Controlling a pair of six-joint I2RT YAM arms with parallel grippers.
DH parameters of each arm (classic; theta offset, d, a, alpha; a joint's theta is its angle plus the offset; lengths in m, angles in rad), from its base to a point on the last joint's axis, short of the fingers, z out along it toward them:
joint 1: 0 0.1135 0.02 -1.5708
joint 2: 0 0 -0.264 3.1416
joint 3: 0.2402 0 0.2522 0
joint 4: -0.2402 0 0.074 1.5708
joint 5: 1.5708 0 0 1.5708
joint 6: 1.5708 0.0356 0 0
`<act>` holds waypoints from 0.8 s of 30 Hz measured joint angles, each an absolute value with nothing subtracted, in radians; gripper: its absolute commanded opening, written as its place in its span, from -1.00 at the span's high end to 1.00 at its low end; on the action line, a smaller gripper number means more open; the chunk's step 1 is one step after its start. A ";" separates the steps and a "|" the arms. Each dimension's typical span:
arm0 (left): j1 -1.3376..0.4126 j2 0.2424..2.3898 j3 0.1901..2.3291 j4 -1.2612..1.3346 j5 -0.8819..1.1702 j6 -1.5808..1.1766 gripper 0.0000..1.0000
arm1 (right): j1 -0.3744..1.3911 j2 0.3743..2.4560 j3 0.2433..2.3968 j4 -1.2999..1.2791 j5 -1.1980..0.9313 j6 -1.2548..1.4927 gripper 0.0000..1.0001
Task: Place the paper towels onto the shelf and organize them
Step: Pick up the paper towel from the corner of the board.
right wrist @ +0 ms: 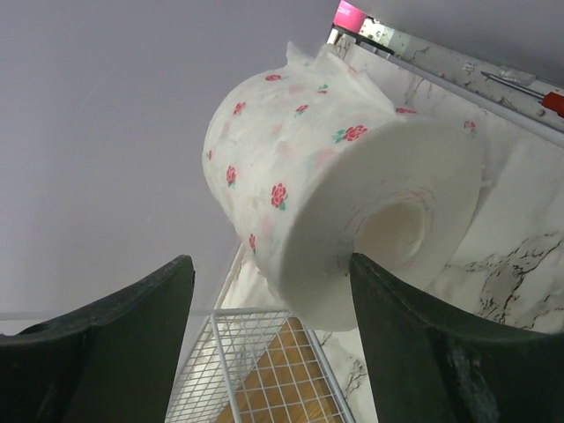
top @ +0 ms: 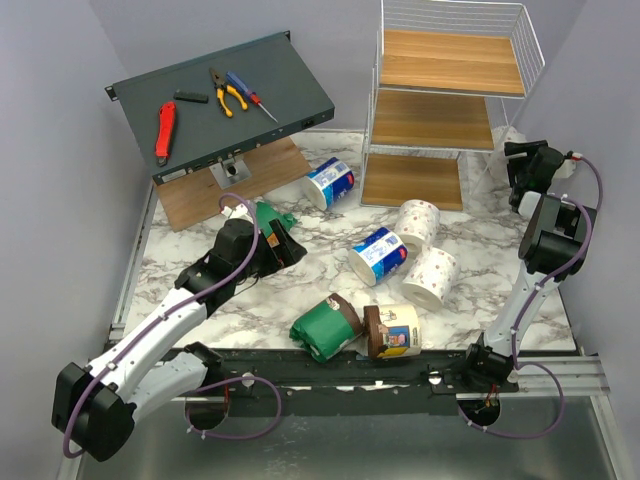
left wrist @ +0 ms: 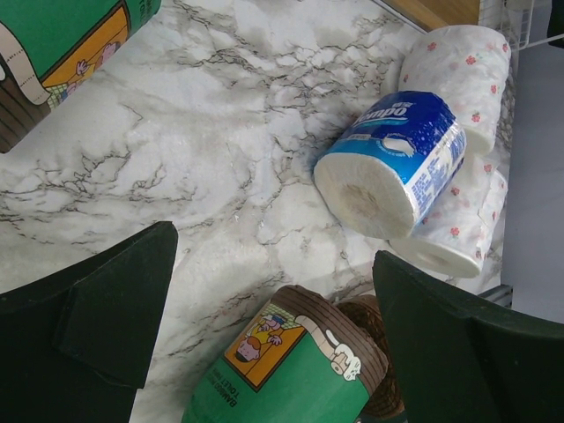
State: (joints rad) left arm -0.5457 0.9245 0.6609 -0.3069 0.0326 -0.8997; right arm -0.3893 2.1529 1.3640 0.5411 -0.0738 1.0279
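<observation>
A rose-speckled white roll (right wrist: 344, 176) sits at the right side of the shelf (top: 440, 120), just ahead of my right gripper (right wrist: 269, 295), whose jaws are spread wide and not clamped on it. My left gripper (left wrist: 273, 251), likewise spread, hangs over a green roll (left wrist: 291, 370) on the marble table (top: 480, 230).

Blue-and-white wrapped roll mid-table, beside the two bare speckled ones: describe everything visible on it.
The blue-and-white wrapped roll lies on its side on the marbled tabletop. A glossy blue wrapper with white print goes around it; the uncovered white end shows wound paper and a pinched core. It looks intact. It appears to rest against the farther speckled roll and the nearer speckled roll. Nothing grips it.
</observation>
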 measured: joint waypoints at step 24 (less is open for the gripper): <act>-0.546 0.984 0.660 -0.278 0.033 -0.906 -0.97 | -0.388 2.215 1.442 0.477 -0.064 0.952 -0.51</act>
